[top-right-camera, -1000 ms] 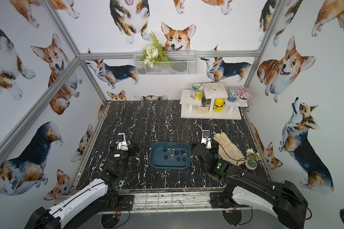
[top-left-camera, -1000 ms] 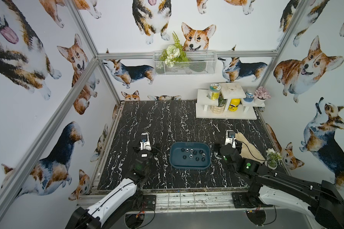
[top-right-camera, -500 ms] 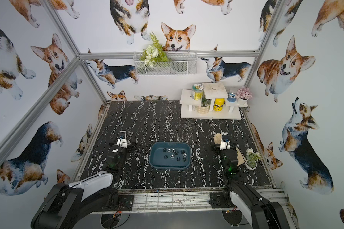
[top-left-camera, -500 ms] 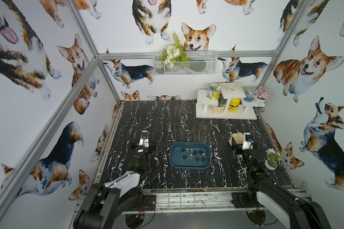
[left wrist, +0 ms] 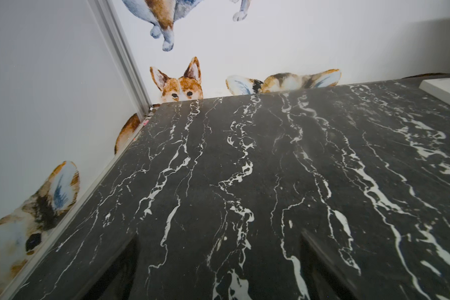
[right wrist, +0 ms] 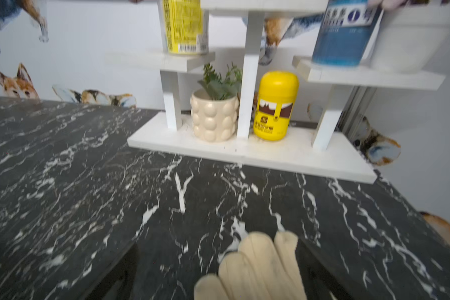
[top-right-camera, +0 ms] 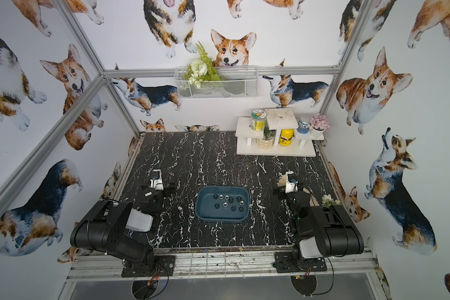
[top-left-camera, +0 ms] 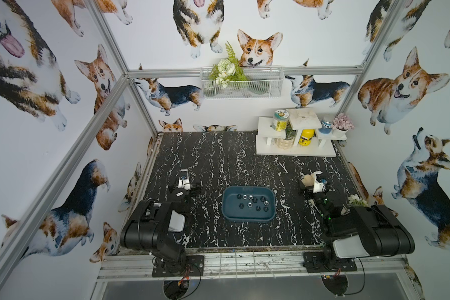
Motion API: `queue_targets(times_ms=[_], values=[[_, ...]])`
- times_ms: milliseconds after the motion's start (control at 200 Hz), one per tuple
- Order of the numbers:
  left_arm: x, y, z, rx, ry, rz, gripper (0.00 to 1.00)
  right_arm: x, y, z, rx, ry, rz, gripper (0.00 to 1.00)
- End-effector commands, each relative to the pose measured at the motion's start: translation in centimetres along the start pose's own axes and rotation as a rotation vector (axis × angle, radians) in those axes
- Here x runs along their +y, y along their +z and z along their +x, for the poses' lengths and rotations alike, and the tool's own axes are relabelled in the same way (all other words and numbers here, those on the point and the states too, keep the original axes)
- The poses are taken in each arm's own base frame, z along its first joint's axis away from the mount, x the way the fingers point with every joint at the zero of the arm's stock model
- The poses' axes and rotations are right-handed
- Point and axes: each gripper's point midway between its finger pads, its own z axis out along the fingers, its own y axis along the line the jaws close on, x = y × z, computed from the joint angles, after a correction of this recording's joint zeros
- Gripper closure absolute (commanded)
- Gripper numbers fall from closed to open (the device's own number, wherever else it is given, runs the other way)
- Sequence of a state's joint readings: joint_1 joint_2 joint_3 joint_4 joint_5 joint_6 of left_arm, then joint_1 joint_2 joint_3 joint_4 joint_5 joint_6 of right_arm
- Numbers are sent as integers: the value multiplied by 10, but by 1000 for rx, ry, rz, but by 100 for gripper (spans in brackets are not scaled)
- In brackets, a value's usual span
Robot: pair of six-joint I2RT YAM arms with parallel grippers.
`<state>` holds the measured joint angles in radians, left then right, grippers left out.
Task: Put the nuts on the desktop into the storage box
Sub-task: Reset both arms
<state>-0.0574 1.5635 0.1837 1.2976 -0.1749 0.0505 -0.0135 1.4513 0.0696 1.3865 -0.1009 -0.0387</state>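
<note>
The dark teal storage box [top-left-camera: 248,217] [top-right-camera: 222,215] stands on the black marble desktop [top-left-camera: 218,155] [top-right-camera: 200,155] near its front middle. Several small nuts [top-left-camera: 249,204] [top-right-camera: 225,204], silver and black, lie inside it. I see none on the bare desktop. My left gripper [top-left-camera: 184,187] [top-right-camera: 157,187] [left wrist: 218,272] hovers left of the box, open and empty over bare marble. My right gripper [top-left-camera: 312,187] [top-right-camera: 287,188] [right wrist: 218,272] hovers right of the box, open, above a cream glove-shaped thing [right wrist: 257,265] [top-left-camera: 307,179] lying on the desktop.
A white stepped shelf [top-left-camera: 294,150] [right wrist: 244,155] with jars and plant pots stands at the back right. A white wire basket [top-left-camera: 240,83] hangs on the back wall. A small flower pot [top-left-camera: 356,201] sits by the right arm. Walls close in left, right and back.
Both arms have folded back toward the front rail. The right gripper has shifted right, away from the box, to above the glove-shaped thing. The left gripper has barely moved. Both stayed open.
</note>
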Motion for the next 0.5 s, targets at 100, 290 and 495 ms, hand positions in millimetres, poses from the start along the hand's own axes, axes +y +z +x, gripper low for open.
queue_targets(times_ms=[100,290,495], values=[[-6,9,-11,-21,-44,71,0,0,9,-4,-4,31,-23,0],[-5,11,-11,-15,-48,64,0,-2,10,-1,25,31,-13,0],[-6,18,-9,12,-45,64,0,-3,11,0,33,32,-9,0]])
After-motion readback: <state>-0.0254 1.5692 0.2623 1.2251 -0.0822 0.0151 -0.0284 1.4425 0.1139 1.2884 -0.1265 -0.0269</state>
